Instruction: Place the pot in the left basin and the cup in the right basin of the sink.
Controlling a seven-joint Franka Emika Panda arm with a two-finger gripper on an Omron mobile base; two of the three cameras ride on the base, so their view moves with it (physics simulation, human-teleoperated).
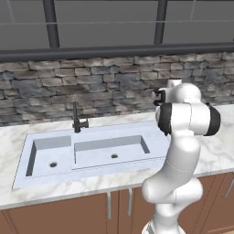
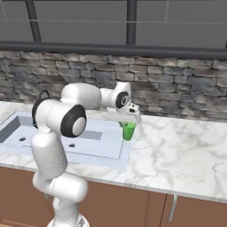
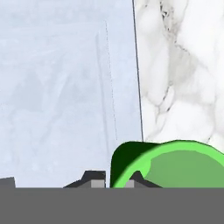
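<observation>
Cup (image 2: 129, 131) is seen at centre of the right base view, hanging under the gripper (image 2: 128, 120), just past the right-hand edge of the sink (image 2: 116, 153) rim, over or just at the marble counter (image 2: 177, 150); whether it is lifted clear of the counter cannot be told. In the hand view the cup's green rim (image 3: 175, 162) sits at lower right with the fingertips (image 3: 97, 177) pinched on its near wall, so the gripper is judged closed on the cup. Pot is not located. Step in hand is judged to be carrying the cup to the right basin (image 1: 112, 153), the wider one at centre-left of the left base view; the left basin (image 1: 50, 155) lies further left. To be done well: cup kept upright, lifted enough to clear the rim, moved left across the rim, lowered to the basin floor away from the drain before release. Arm pose: forearm reached forward from a raised elbow (image 1: 187, 119), wrist bent down, hand pointed roughly vertical.
</observation>
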